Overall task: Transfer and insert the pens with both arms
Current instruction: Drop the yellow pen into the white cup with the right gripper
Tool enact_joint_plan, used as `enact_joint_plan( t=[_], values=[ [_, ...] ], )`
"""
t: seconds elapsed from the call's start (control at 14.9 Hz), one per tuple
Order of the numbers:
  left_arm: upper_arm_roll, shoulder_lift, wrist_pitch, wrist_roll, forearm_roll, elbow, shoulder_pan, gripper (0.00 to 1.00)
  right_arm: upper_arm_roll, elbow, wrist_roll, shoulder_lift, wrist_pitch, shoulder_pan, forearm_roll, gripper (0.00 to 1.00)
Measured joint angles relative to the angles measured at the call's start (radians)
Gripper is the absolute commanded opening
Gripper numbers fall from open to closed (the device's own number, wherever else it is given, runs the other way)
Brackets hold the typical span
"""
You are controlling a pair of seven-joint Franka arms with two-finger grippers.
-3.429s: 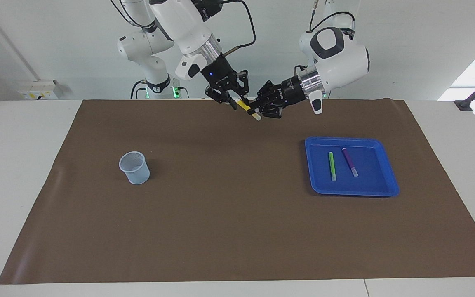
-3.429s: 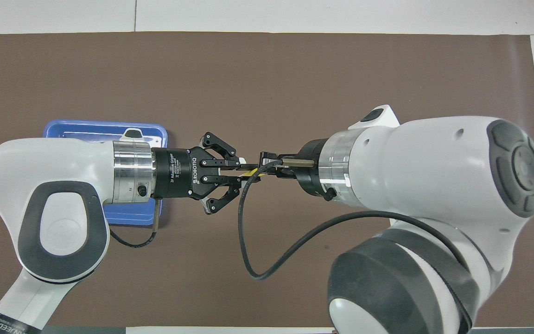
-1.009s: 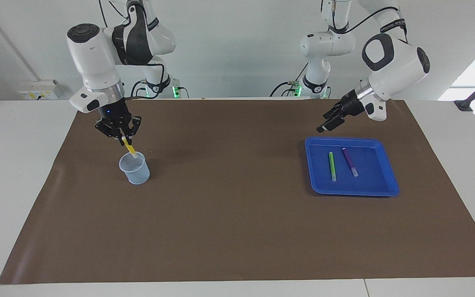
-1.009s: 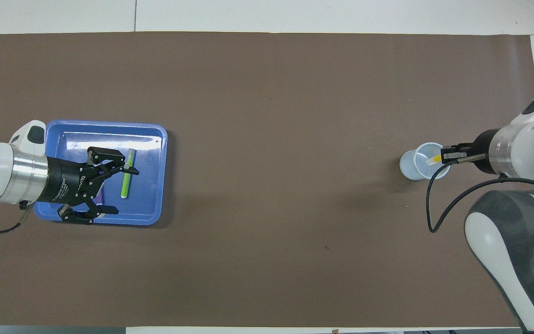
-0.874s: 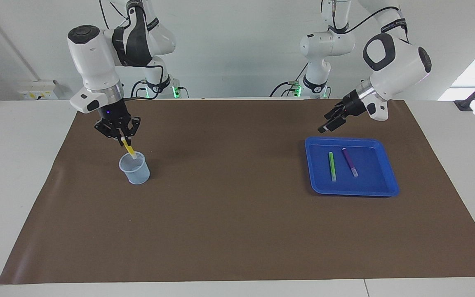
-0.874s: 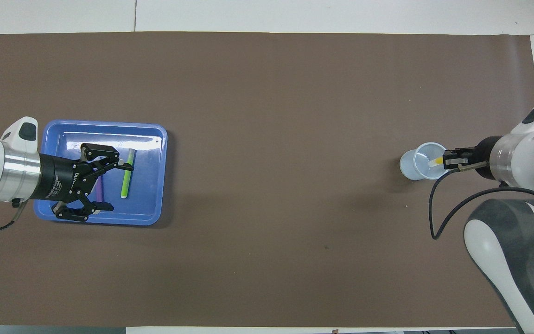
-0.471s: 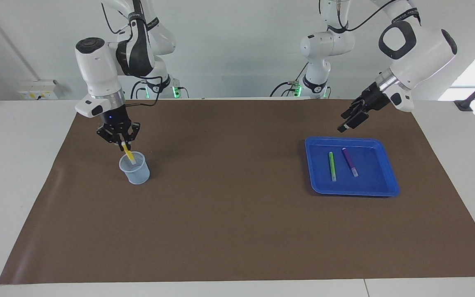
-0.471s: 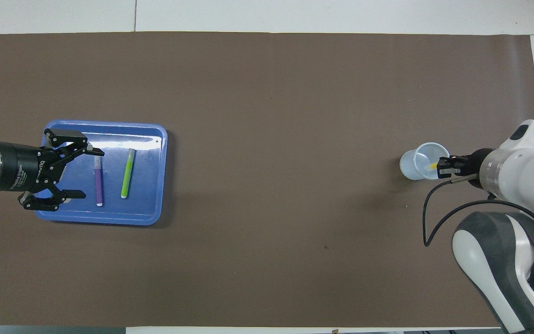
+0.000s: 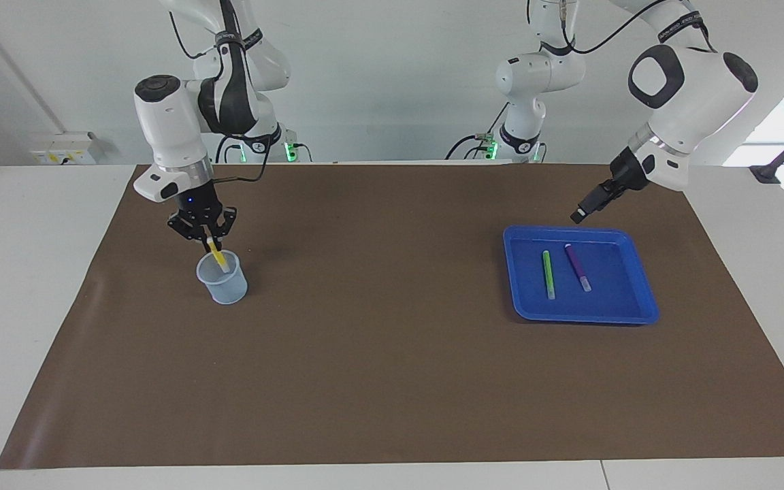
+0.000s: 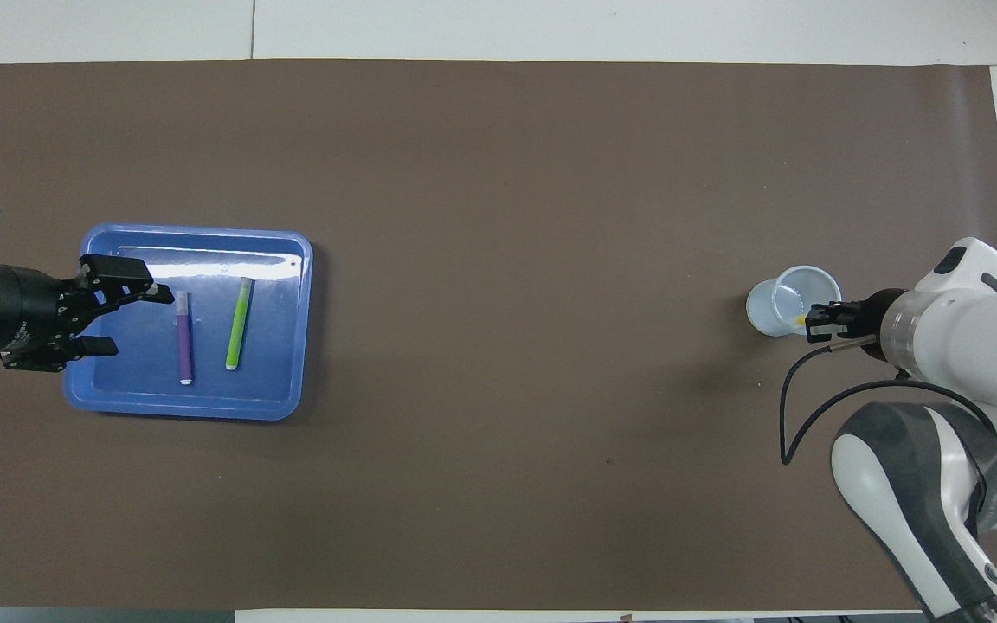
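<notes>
My right gripper (image 9: 210, 239) (image 10: 807, 322) hangs over the pale blue cup (image 9: 222, 277) (image 10: 791, 299), shut on the yellow pen (image 9: 217, 256) (image 10: 800, 321), whose lower end dips inside the cup's rim. The green pen (image 9: 548, 273) (image 10: 239, 323) and the purple pen (image 9: 577, 267) (image 10: 183, 337) lie side by side in the blue tray (image 9: 630, 313) (image 10: 282, 407). My left gripper (image 9: 577, 215) (image 10: 131, 322) is open, raised over the tray's left side, with nothing between its fingers.
A brown mat (image 9: 392, 354) covers the table between cup and tray. My two white arms with green-lit bases (image 9: 263, 146) stand at the robots' end of the table.
The right gripper has lowered the yellow pen deeper into the cup. The left gripper has drawn back from over the pens toward the tray's edge at its own end.
</notes>
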Motion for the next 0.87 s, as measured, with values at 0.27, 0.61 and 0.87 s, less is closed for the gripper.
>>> enact_joint_plan(
  t=[0.27,0.61,0.87],
  values=[
    [-0.003,0.162,0.177,0.243,0.129,-0.005,-0.001,1.00,0.000,-0.010,0.000,0.030,0.044,0.000,0.000,0.00],
    [-0.009,0.307,0.318,0.378,0.242,-0.003,-0.013,1.00,0.000,-0.010,0.000,0.045,0.052,-0.001,0.000,0.60],
    [-0.009,0.342,0.341,0.420,0.250,-0.003,-0.014,0.95,0.000,-0.010,0.000,0.045,0.052,-0.002,0.000,0.80]
  ],
)
